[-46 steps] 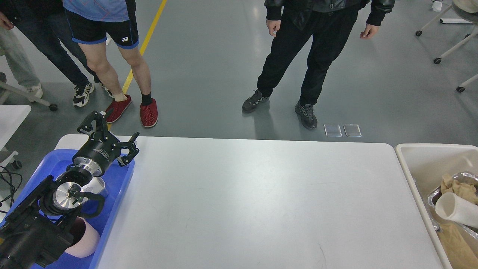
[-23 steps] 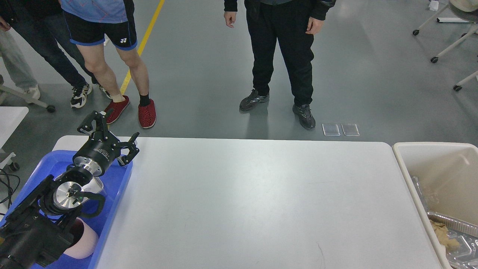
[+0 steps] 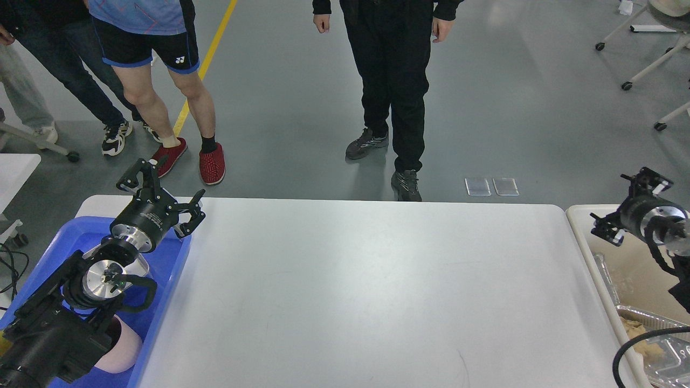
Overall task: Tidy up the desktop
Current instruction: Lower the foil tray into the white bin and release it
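Note:
The desktop is a large white tabletop with rounded corners, and its surface is bare. My left gripper is open and empty, held over the table's far left corner above the blue tray. My right gripper is open and empty, held above the far left rim of the beige bin at the table's right end.
The blue tray holds a pink cup and a white cup, partly hidden by my left arm. The bin holds clear plastic packaging with some brown crumpled paper. People stand just beyond the table's far edge.
My right arm has come into view above the beige bin. My left gripper has moved slightly to the right. The person in black has stepped to the left.

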### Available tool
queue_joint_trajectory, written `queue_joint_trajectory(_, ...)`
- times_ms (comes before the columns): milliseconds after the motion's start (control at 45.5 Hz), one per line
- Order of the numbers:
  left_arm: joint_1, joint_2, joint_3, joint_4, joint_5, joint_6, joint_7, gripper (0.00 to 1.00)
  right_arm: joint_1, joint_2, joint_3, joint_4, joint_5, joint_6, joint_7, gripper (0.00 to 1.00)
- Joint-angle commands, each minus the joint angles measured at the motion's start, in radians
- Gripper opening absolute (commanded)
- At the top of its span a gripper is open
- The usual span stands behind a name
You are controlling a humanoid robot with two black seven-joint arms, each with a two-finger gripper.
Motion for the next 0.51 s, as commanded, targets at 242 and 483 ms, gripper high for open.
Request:
queue_joint_trajectory(242,-0.001,-0.012,0.0,0.0,0.0,0.009,-0.002,0.98,-0.014,0.1,0.0,0.211,-0.007,0.007,0.361,1.0)
queue_joint_trajectory(483,-0.018,-0.044,0.003,0.0,0.0,0.015,-0.004,0.98,-0.013,0.178,0.0,0.211,-0.017,0.004,0.369,1.0)
